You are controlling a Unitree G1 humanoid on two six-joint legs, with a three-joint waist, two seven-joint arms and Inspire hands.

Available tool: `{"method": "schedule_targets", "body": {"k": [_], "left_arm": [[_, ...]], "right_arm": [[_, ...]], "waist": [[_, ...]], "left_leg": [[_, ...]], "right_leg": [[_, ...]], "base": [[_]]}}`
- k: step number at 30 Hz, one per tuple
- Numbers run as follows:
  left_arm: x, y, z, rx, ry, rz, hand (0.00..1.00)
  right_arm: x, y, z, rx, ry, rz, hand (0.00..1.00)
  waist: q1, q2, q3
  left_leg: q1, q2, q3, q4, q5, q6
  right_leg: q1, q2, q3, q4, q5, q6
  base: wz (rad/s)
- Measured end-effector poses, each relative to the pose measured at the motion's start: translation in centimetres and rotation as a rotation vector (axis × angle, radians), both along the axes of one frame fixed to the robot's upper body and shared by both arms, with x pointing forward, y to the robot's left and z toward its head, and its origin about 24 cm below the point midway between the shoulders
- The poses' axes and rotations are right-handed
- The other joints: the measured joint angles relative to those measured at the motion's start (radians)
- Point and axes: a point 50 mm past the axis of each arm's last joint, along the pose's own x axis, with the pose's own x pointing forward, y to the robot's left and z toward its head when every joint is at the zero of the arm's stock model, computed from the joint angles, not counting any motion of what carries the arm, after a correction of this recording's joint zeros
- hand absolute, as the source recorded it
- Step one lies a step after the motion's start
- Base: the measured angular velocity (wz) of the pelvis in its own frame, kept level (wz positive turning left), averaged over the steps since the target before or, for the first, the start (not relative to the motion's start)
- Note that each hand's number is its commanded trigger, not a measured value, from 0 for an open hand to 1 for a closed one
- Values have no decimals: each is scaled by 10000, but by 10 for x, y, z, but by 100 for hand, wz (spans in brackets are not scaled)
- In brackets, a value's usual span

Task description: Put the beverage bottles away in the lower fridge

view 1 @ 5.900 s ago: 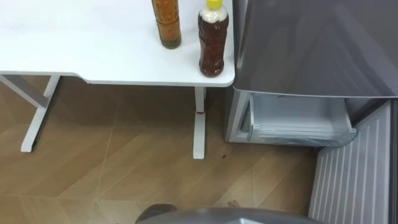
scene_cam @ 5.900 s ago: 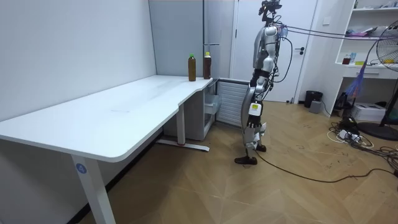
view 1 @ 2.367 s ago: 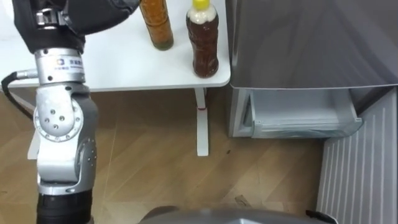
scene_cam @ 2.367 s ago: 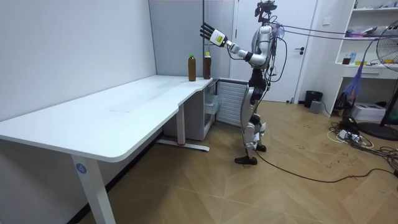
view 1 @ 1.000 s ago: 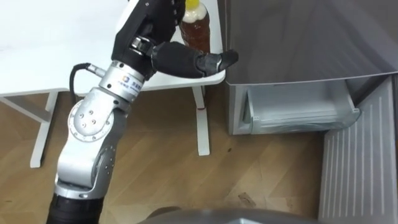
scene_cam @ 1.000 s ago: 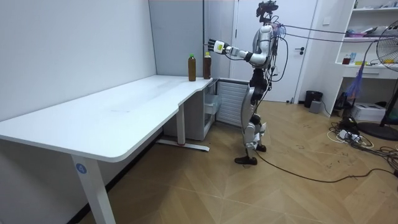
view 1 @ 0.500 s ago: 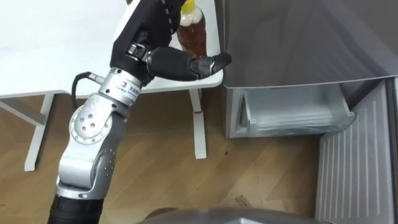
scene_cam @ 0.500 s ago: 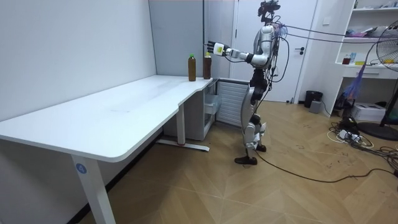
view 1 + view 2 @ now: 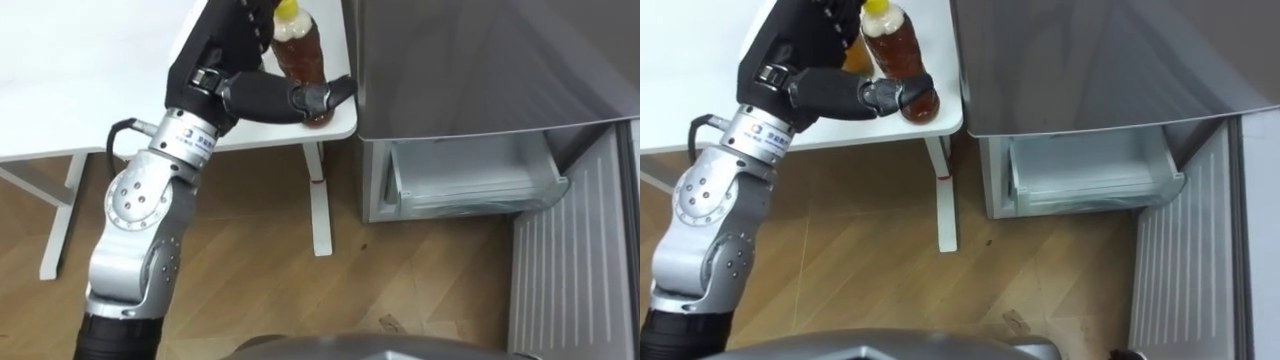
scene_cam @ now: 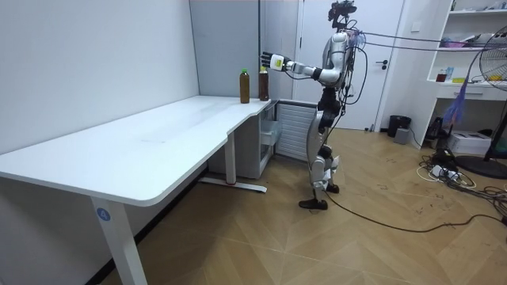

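Observation:
A brown drink bottle with a yellow cap [image 9: 300,52] stands at the right front corner of the white table [image 9: 90,90]. My left hand [image 9: 228,45] is open and reaches in from the left. Its thumb [image 9: 290,98] lies straight across the bottle's lower front, and the other fingers rise beside and behind the bottle. A second, amber bottle [image 9: 854,54] stands just left of the first, mostly hidden behind the hand. Both bottles [image 10: 245,85] show on the table's far end in the room view. My right hand hangs at my side [image 10: 347,100].
The grey fridge [image 9: 480,60] stands directly right of the table. Its lower drawer [image 9: 470,180] is pulled out and looks empty. The ribbed inside of the open lower door [image 9: 570,270] stands at the right. A table leg [image 9: 320,210] rises from the wooden floor near the drawer.
My left arm rose from my side, swung over the table and came down to the yellow-capped bottle. In the last half second the open hand shifted only a little near the bottle.

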Motion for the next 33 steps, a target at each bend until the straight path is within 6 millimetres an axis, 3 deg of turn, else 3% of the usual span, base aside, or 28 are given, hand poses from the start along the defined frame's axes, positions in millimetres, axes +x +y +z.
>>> {"method": "schedule_targets", "body": {"k": [14,33], "left_arm": [[1,7,1,-67,-2,583,0],[1,7,1,-74,2,612,0]], "right_arm": [[-1,5,-2,31,-30,-3,0],[-1,5,-2,33,-35,-1,0]], "waist": [[5,-84,53],[2,-42,18]], "left_leg": [[-3,-7,6,-28,0,0],[-1,-6,6,-23,0,-1]], "right_leg": [[-6,-10,8,-42,-2,3],[-5,-9,6,-23,-1,2]], "base": [[0],[0]]}}
